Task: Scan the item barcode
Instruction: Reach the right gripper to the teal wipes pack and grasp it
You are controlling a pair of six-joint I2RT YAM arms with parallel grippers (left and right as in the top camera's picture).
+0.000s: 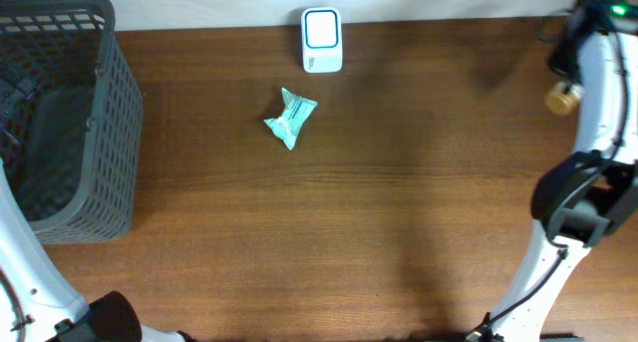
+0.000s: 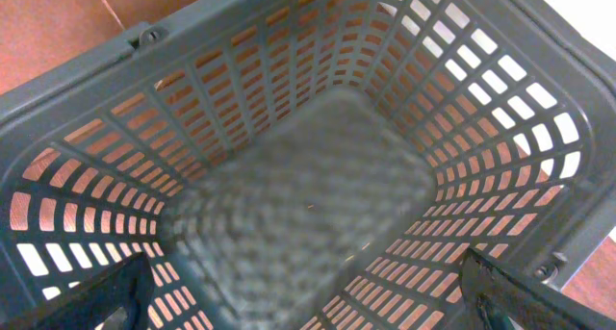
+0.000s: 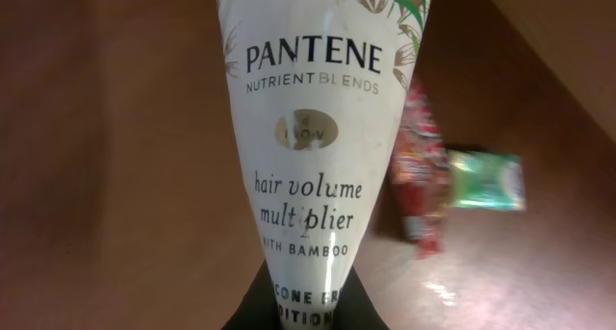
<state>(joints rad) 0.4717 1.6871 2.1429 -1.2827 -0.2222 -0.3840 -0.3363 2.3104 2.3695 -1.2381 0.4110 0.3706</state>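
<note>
White plastic fills the right wrist view: the Pantene tube, clenched in the right gripper, well off to the right of the scanner. We judge it already past the scanner, being put away. Next it must be let go at the right side of the table — we see no code here. The left gripper hangs released over the basket, far left of the scanner. A teal packet lies near the scanner on the brown wood-grain table — a pale strip runs behind.
</note>
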